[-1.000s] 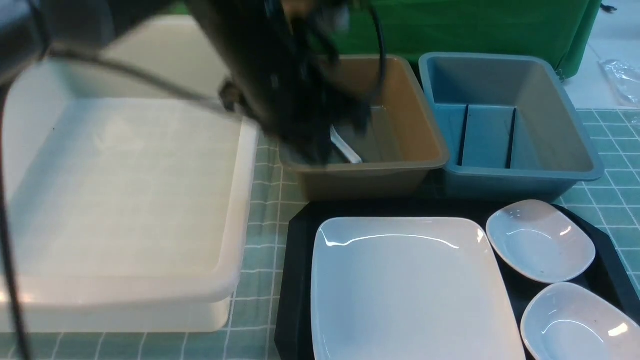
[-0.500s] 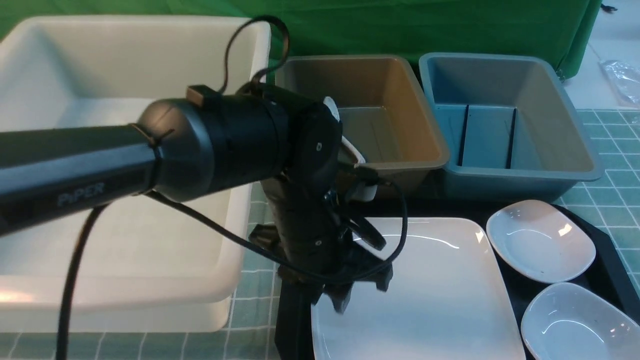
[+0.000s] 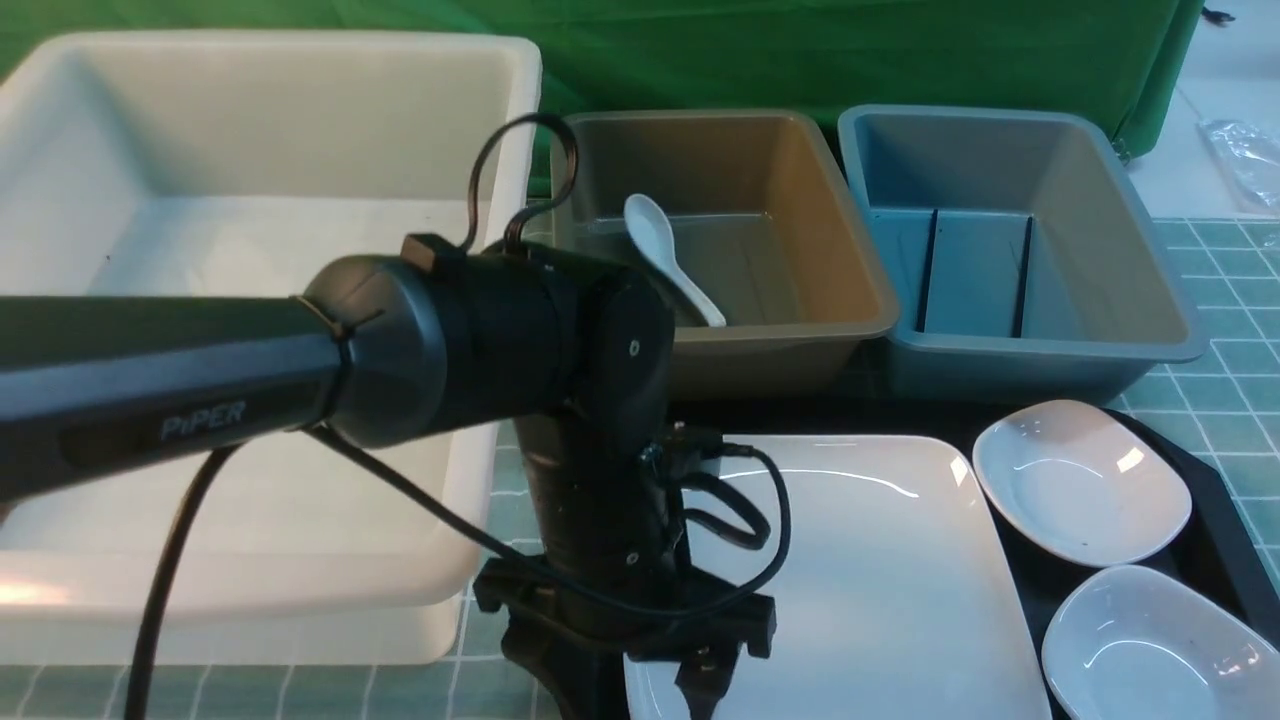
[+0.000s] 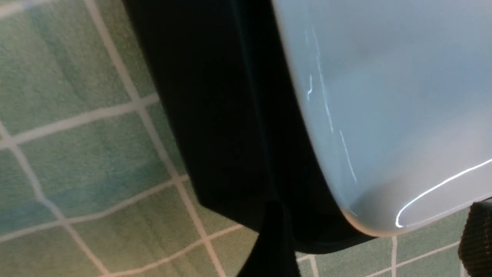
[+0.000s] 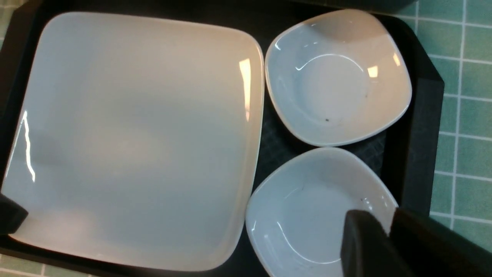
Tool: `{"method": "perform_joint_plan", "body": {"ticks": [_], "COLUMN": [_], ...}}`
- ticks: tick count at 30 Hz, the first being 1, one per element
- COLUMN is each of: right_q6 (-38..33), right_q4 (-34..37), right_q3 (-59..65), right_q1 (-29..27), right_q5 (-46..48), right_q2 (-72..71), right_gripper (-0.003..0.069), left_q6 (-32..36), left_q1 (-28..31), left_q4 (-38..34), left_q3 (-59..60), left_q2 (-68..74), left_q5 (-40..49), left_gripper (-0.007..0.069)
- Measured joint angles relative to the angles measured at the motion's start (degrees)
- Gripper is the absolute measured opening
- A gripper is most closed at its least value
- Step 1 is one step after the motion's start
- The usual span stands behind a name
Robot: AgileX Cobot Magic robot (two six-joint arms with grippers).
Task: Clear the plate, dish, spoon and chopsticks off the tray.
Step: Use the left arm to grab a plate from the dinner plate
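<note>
Step in hand, my read: plate pickup. The white bin (image 3: 260, 330) sits left and is the likely drop for it. The tray (image 3: 1212, 520) is near right and carries the plate (image 3: 880, 580) on its left part, with the far dish (image 3: 1080, 485) and near dish (image 3: 1150, 645) on its right. The spoon (image 3: 665, 250) already lies in the brown bin (image 3: 800, 200), far centre, so that item looks done. No chopsticks show on the tray. Two thin dark lines in the blue bin (image 3: 1100, 200) could be them or ribs, can't tell. The left gripper (image 3: 625, 680) is down at the plate's near-left corner with the claw wide and holding nothing. Its wrist view shows that corner framed by the fingers (image 4: 269, 246). The right gripper (image 5: 388, 225) hovers over the near dish, claw narrow with just a slit, and it's empty. Next move calls for getting a finger under the plate rim, closing on the edge, then lifting and carrying left. Glossy, flat and big: a corner pinch may let it tilt or slip, so keep clear of the dishes.
</note>
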Motion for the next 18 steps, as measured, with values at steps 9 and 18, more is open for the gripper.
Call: {"method": "perform_joint_plan", "body": {"ticks": [9, 18], "right_q6": [-0.11, -0.22], "right_q4": [0.0, 0.03], "right_q3": [0.0, 0.05], "right_q1": [0.0, 0.0], "right_q5": [-1.92, -2.51], "right_q2": [0.0, 0.0], "right_gripper": [0.0143, 0.0143], "left_q6": [0.0, -0.05], "left_q1": [-0.06, -0.06], "left_q4": [-2.53, -3.77], "left_q3": [3.38, 3.5], "left_q2": [0.0, 1.98], "left_q5": [-6.15, -7.35], "left_gripper": [0.0553, 0.0553]}}
